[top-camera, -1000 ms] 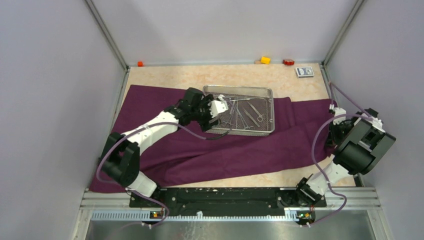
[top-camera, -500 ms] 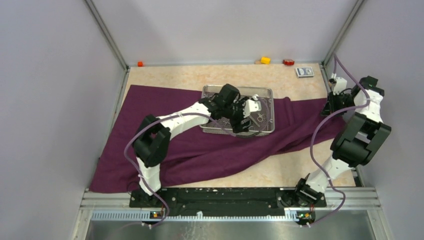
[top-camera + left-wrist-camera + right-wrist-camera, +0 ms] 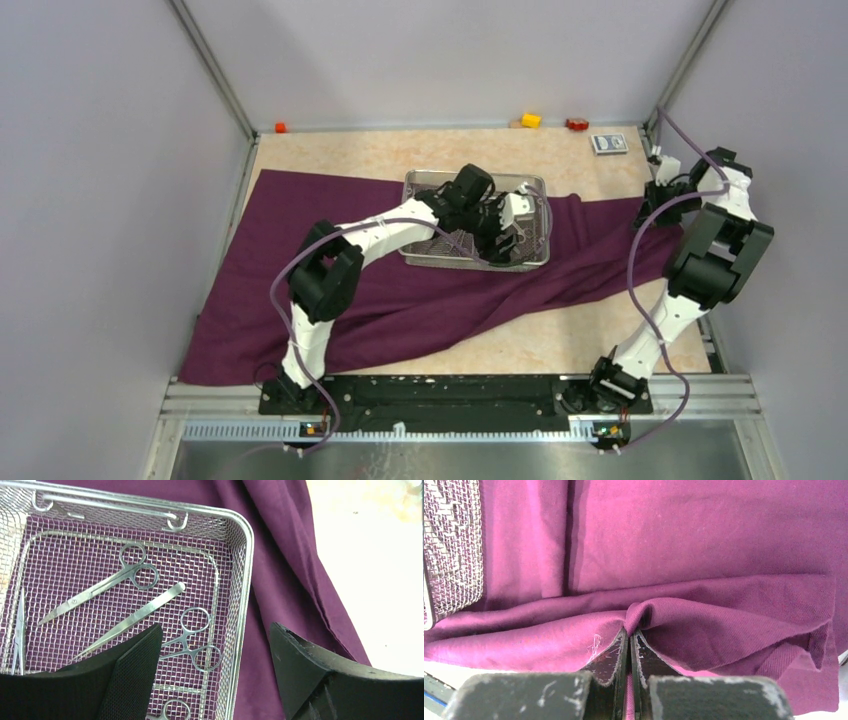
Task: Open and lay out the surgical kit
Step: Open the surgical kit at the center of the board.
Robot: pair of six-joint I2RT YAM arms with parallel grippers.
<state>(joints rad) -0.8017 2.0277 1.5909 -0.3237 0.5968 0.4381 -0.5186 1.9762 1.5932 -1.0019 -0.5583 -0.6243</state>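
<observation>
Above the tray [image 3: 245, 560] on the cloth wrap [image 3: 704, 540], I am hovering my left end effector [image 3: 215, 635], spread apart, over a clamp [image 3: 192, 640]. My right end effector [image 3: 630, 635] is pinching the wrap's edge; lowering likely comes next.

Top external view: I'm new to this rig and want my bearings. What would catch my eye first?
First the large dark purple cloth wrap spread across the middle of the table, with the silver wire-mesh tray of steel scissors and tweezers sitting on its far part. Next the left gripper, open, hovering over the tray's right end, and the right gripper shut on a fold of the cloth at the right edge.
</observation>
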